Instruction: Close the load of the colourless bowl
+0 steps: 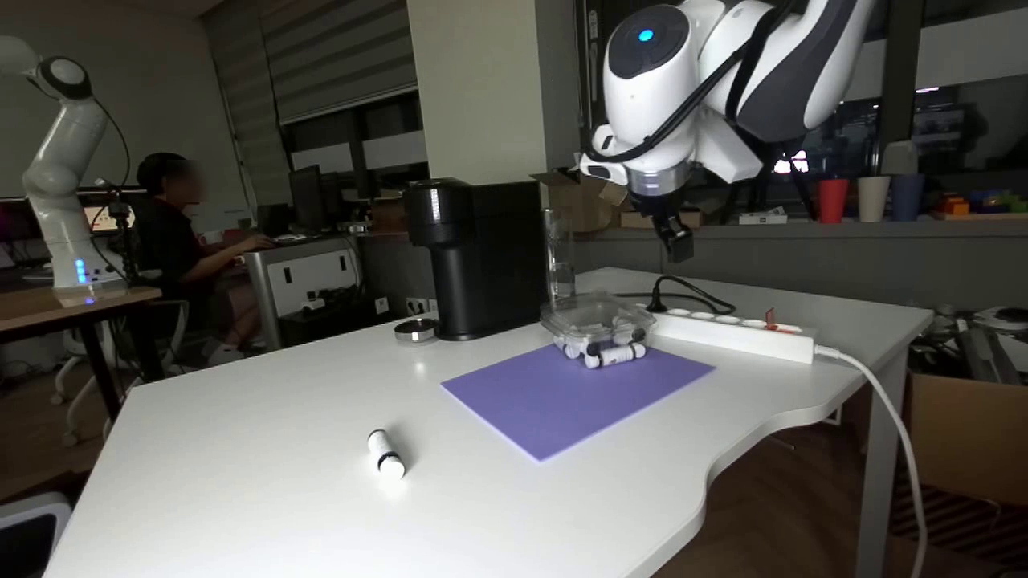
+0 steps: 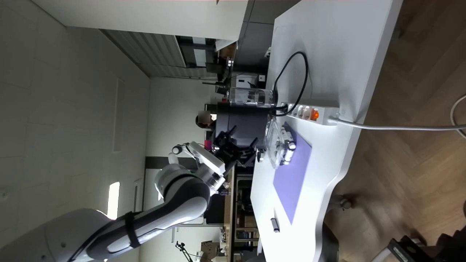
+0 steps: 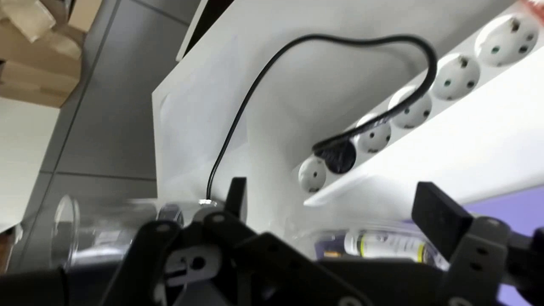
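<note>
The black two-finger tool [image 3: 339,205], spread wide with nothing gripped, stands apart from the see-through, colourless plastic bowl [image 1: 594,315], which lies below it, so closing presumably requires descent.

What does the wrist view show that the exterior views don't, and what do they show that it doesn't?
Only the wrist view shows socket pin holes and the yellow rings on a white cylinder.

Only the exterior views show a lone small cylinder on the table, off the purple mat, and a person.

All share the mat, the clear plastic container, a power strip, a black plug and the gripper.
</note>
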